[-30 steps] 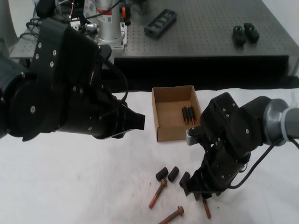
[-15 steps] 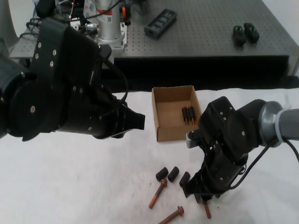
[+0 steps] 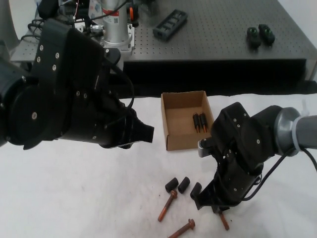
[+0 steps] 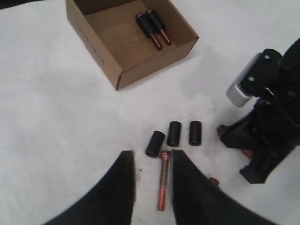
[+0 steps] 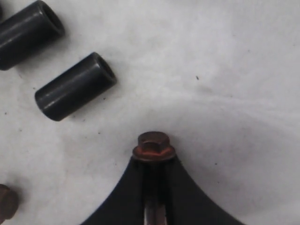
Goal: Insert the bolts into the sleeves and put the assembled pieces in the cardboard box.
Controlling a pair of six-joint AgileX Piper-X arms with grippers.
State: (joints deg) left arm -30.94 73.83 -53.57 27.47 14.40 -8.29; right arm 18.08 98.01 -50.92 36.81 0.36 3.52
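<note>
Right wrist view: right gripper [image 5: 153, 165] clenched on bolt [image 5: 153, 145]
Nearest sleeve [image 5: 75, 86]: just beside bolt head — axis askew
Other arm: left gripper [image 4: 152, 159] released, farther off

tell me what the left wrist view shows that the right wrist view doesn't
Left wrist view: the box holding two assembled pieces, a loose bolt lying below the open left pincer, and the right arm. Right wrist view: the right pincer shut on a bolt, hex head sticking out. Both: black sleeves lying on the white cloth.
</note>
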